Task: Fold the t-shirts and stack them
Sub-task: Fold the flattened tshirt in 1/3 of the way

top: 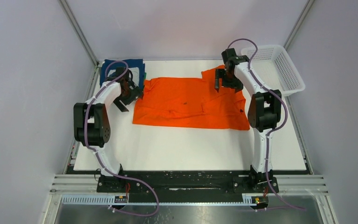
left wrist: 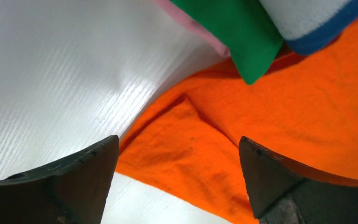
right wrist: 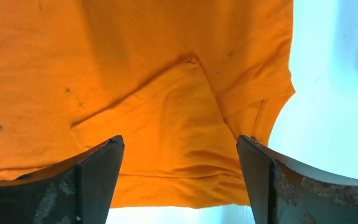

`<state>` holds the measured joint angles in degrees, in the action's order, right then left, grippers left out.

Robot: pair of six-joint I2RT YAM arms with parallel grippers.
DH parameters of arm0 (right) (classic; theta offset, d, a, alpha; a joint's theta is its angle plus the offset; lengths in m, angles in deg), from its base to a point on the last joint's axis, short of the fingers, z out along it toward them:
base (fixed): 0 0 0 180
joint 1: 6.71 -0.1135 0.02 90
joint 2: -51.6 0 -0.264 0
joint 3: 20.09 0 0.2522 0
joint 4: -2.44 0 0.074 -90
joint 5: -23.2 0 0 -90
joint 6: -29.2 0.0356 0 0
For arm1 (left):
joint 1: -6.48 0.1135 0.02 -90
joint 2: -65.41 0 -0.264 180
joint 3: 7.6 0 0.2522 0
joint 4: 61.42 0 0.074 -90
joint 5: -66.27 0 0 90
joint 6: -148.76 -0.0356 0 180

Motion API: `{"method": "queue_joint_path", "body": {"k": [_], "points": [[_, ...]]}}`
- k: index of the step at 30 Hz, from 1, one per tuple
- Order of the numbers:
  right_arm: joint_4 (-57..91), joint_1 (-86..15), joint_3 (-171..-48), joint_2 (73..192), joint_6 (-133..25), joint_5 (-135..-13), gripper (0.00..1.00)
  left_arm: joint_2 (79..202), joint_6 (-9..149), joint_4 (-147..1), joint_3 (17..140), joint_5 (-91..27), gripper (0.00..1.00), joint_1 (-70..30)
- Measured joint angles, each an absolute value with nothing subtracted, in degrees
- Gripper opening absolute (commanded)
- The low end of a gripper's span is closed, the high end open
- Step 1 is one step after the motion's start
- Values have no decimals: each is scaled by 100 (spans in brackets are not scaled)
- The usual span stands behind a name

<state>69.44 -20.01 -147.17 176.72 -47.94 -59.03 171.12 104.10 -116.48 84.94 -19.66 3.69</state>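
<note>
An orange shirt point(top: 191, 102) is lying spread across the white counter point(top: 186, 144), toward the back and roughly in the middle, with only its front sleeve tucked in over the body. The left claw point(left wrist: 178, 140) is hanging over the shirt's left edge, its fingers point(left wrist: 81, 182) standing wide apart and gripping nothing; a folded flap of orange cloth is showing below the gap. Just behind it, in the back left corner, a navy shirt point(top: 109, 70) is sitting on top of a green shirt point(left wrist: 235, 37) and a pink shirt point(left wrist: 200, 30), and the green one's corner is overlapping the orange cloth. The right claw point(right wrist: 179, 138) is hovering over the shirt's back right part, also spread wide and holding nothing, with a folded sleeve lying below the gap. A white mesh basket point(top: 279, 67) is resting in the back right corner, beside the right arm.
</note>
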Motion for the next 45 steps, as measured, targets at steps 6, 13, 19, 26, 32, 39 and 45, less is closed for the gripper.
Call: {"method": "queue_joint_path", "body": {"k": [6, 13, 19, 26, 32, 39, 45], "points": [[6227, -2007, -13316, 16715, -4768, -6038, 100, 16282, 10397, -11688, 8206, -2086, 99, 341], [5206, -2210, -11253, 15613, -4396, -7319, 100, 16046, 10421, -10883, 7500, -3006, 99, 4], [4612, -2272, -11056, 16090, -4114, -7704, 99, 17134, 10463, -10446, 7478, -3456, 99, -205], [4284, -2267, -9928, 15559, -3944, -7826, 99, 16430, 10502, -9893, 6527, -3369, 99, -277], [4266, -2269, -8462, 14285, -3769, -7900, 99, 15266, 10743, -9841, 5260, -3295, 99, -555], [4697, -2309, -7332, 13002, -3679, -7992, 99, 13810, 11302, -10418, 4136, -3076, 99, -1174], [5101, -2311, -7161, 12383, -3745, -7922, 99, 12905, 11575, -11189, 3839, -2816, 99, -1346]]}}
